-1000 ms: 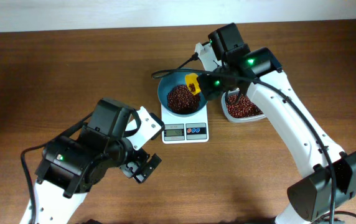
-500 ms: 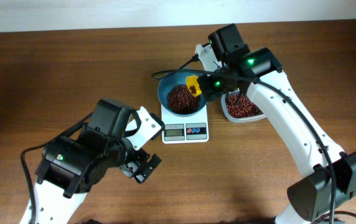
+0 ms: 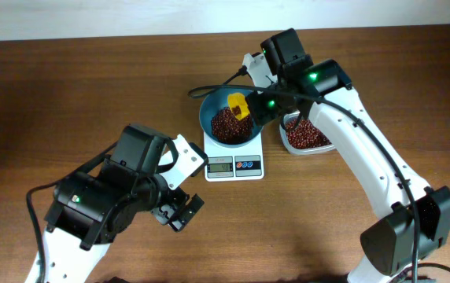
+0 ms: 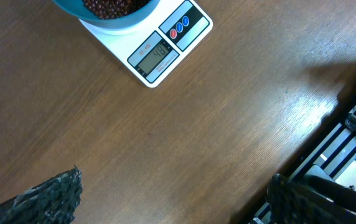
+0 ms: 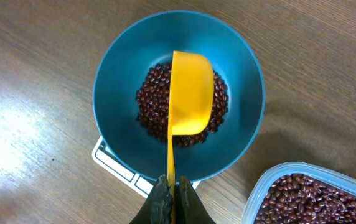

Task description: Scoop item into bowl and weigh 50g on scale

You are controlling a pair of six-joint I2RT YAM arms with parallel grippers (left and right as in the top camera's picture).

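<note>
Right gripper clamps the scoop over the bowl mid-frame; tipping too many beans would overshoot the scale. Left gripper gapes wide.

Overhead looks down at a slant, far; right wrist close above bowl; left wrist higher, perhaps tilted — all share scale.

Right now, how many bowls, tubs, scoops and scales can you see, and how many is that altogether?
Round teal-blue bowl: 1
Clear rectangular plastic tub: 1
Yellow plastic scoop: 1
White square digital scale: 1
Total: 4
</note>
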